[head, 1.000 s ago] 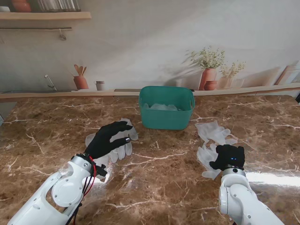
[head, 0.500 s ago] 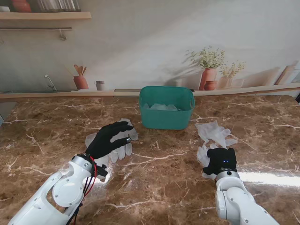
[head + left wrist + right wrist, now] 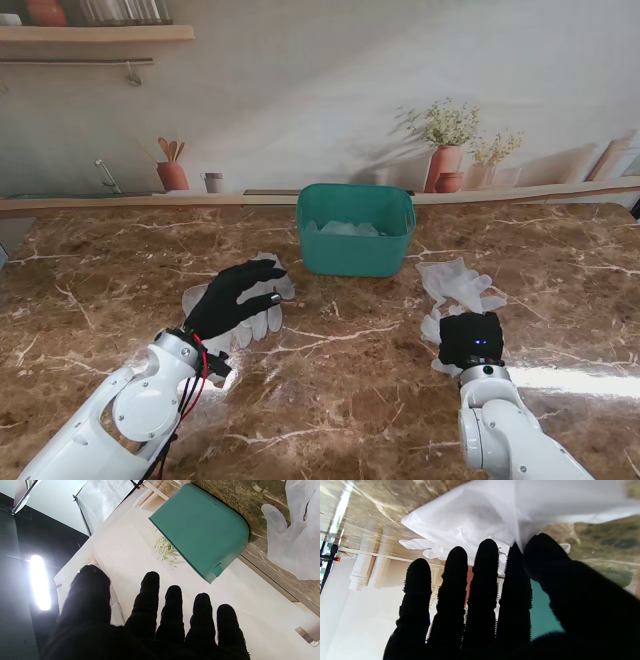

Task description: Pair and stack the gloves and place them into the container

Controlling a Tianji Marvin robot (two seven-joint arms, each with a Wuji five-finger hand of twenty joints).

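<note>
So the thing that matters here: the right robot hand (image 3: 471,340) is sitting directly on top of the near glove of the right-side pair (image 3: 438,330), with the second glove (image 3: 455,280) just beyond it, farther from me and angled toward the container (image 3: 355,230). The pair's long axis runs roughly near-to-far, slightly leaning left at the far end. In the right wrist view the thumb and index look pinched on a fold of white glove (image 3: 495,512), so I'd call it grasping that glove, though the other fingers (image 3: 452,585) are straight.

The left robot hand (image 3: 232,297) hovers over the left-side gloves (image 3: 262,315), fingers spread and holding nothing; its wrist view shows all fingers (image 3: 172,610) splayed with open air between them.

The container sits centre-far on the worktop (image 3: 340,400), about equally reachable from either side, already with something pale inside.

The surface is glossy brown marble, so thin gloves probably cling flat and are fiddly to lift. Plenty of bare room between the two piles for stacking.
</note>
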